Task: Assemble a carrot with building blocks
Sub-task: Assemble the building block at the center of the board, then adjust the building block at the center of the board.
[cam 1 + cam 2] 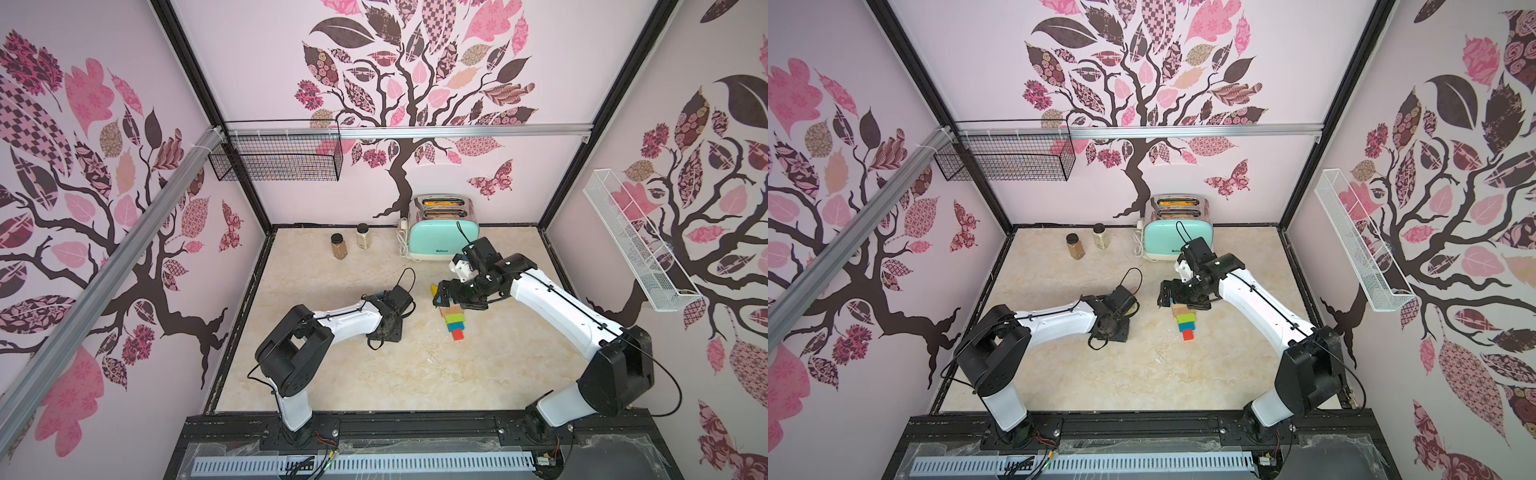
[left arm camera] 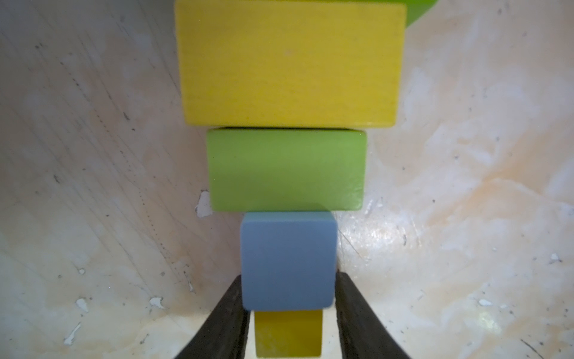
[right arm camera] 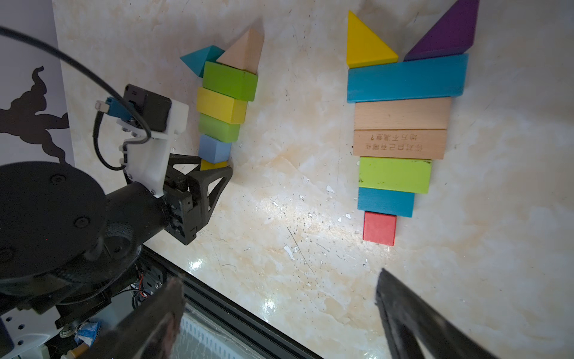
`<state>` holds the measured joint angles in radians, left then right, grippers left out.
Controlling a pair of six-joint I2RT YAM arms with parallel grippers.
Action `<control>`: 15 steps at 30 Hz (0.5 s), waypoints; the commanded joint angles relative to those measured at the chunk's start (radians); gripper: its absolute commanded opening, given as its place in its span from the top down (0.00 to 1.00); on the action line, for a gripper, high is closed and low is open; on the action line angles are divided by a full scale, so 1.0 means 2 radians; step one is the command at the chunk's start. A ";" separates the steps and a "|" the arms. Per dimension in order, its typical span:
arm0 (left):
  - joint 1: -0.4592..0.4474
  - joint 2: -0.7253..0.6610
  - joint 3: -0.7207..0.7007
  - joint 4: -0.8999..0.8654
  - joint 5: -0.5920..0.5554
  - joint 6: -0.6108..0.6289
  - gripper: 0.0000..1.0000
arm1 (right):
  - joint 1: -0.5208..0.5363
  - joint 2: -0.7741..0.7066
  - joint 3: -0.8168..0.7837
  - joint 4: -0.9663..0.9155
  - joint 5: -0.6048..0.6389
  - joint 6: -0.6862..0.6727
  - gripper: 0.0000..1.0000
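Two rows of building blocks lie flat on the marble table point(image 3: 279, 192). The small row runs from teal point(image 3: 198, 60) and tan point(image 3: 245, 49) wedges through green, yellow, green and blue point(image 2: 289, 261) pieces to a little yellow cube point(image 2: 289, 332). My left gripper point(image 2: 289, 275) is open; its fingers stand either side of that cube with gaps showing, and in the right wrist view the left gripper point(image 3: 214, 166) is at the row's tip. The large row point(image 1: 456, 319) ends in a red cube point(image 3: 379, 228). My right gripper point(image 3: 279, 298) is open and holds nothing, hovering by the large row's wedge end point(image 1: 440, 293).
A mint toaster point(image 1: 442, 237) and two spice jars point(image 1: 338, 247) point(image 1: 363, 236) stand at the back. A black wire basket point(image 1: 282, 156) and a white one point(image 1: 636, 241) hang on the walls. In both top views my left wrist point(image 1: 1113, 320) covers the small row.
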<state>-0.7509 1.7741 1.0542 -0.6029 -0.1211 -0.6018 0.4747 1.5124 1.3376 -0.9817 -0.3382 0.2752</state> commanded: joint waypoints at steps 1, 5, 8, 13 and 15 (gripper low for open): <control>0.003 -0.016 -0.009 -0.005 0.004 -0.005 0.48 | 0.003 0.007 0.006 0.004 -0.003 0.000 0.01; 0.009 -0.063 -0.003 -0.024 0.001 -0.011 0.42 | 0.004 0.010 0.017 0.002 0.002 0.000 0.01; 0.030 -0.095 0.011 -0.038 0.010 -0.012 0.33 | 0.005 0.023 0.036 0.004 0.006 0.004 0.01; 0.078 -0.114 0.045 -0.048 0.049 -0.005 0.30 | 0.006 0.060 0.080 -0.001 0.011 0.000 0.01; 0.096 -0.115 0.051 -0.036 0.060 -0.004 0.30 | 0.005 0.071 0.092 0.005 0.014 0.000 0.01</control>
<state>-0.5903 1.5517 1.1366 -0.6735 -0.0479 -0.6209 0.4812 1.6390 1.4643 -0.9802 -0.3286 0.2756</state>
